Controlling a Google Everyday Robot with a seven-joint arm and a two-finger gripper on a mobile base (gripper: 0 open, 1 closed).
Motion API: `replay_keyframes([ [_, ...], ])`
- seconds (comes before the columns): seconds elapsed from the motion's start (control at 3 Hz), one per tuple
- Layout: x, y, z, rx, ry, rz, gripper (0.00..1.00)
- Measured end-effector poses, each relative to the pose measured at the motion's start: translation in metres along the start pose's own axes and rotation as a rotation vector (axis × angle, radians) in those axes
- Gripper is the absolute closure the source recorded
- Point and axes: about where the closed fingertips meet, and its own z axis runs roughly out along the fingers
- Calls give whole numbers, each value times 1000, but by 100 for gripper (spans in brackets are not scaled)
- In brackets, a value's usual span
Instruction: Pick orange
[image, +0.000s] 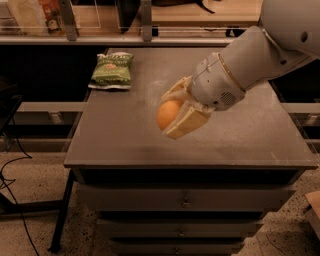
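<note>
Far left on the worktop (125, 140): green snack bag (112, 70) lying flat, untouched, well apart from the action, not part of the task. Middle of the worktop, slightly right: orange (167, 115) caught between the two pale fingers (189, 121) of the gripper (171, 113), one on its far side, one on its near side, both touching the peel. Gripper clamped on the orange, reaching in from the right and angled down to the left. Right side: white arm (245, 65) crossing above the worktop from the far right corner. Progress, as a judgement: reach done, grasp made and apparently firm. The orange is already off the worktop. Left to do: keep the grip without slipping on the smooth round peel.
</note>
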Motion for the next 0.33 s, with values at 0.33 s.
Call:
replay_keyframes([
  [0.33,0,0,0,0,0,0,100],
])
